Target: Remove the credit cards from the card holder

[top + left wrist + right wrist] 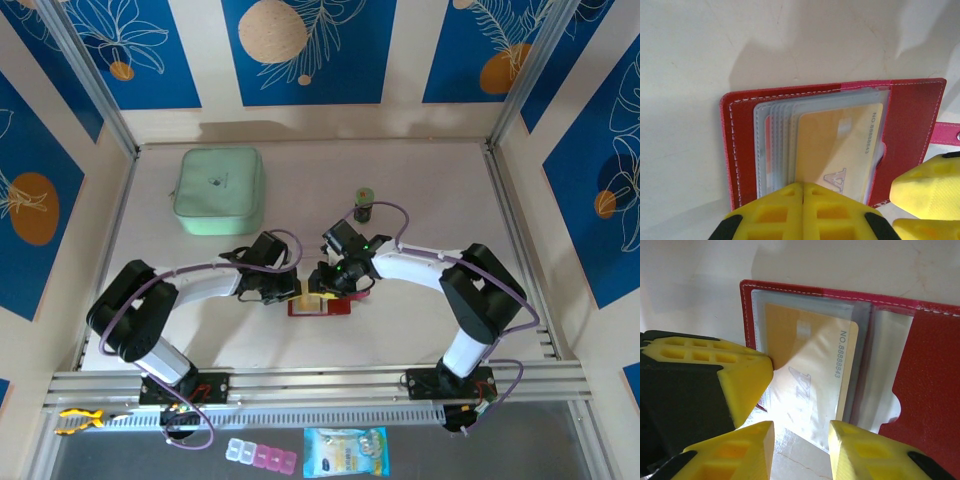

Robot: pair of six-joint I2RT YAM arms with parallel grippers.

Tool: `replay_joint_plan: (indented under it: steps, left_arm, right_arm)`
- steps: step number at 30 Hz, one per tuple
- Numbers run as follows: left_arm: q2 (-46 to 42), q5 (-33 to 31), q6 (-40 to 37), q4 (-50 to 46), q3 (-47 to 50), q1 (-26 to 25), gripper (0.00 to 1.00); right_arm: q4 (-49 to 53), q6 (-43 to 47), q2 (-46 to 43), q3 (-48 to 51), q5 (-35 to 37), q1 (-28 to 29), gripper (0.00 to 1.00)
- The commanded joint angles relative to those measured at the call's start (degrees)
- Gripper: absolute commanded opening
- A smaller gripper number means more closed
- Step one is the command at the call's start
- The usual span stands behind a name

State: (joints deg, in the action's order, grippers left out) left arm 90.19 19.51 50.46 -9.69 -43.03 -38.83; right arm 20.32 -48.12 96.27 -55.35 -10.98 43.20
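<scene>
Nothing was out yet; the card (pixel 837 145) sat sleeved in the open holder (pixel 912 120) just ahead of the left pincer (pixel 803 189), shut and pressing down; the right pincer (pixel 801 432) stood part-open astride the sleeve's edge, seemingly gripping nothing.

place: robot lab cell | signs: aluminium rail (pixel 320 381); blue wall panels (pixel 305 50) — boxed-in table (pixel 420 180)

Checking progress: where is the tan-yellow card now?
The tan-yellow card sits in the open card holder's front sleeve, mid-table in the top view, between the left gripper and right gripper.
</scene>
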Motion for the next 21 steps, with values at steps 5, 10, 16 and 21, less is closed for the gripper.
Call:
replay_joint_plan:
  steps: [5, 10, 16, 21]
  left_arm:
    - [-0.6, -0.6, -1.2, -1.8, 0.7, -0.5, 0.02]
    - [-0.6, -0.5, -1.3, -1.9, 0.7, -0.6, 0.02]
    - [-0.5, -0.5, -1.4, -2.1, 0.5, -0.6, 0.02]
    - [-0.2, -0.4, -1.5, -2.2, 0.3, -0.6, 0.02]
  right_arm:
    - [0.1, 0.4, 2.5, -0.3, -1.9, -0.3, 0.34]
    - [-0.1, 0.3, 2.8, -0.4, -2.2, -0.4, 0.32]
    - [0.2, 0.4, 2.9, -0.5, -2.0, -0.5, 0.27]
    - [0.6, 0.8, 3.5, -0.8, -1.9, -0.6, 0.26]
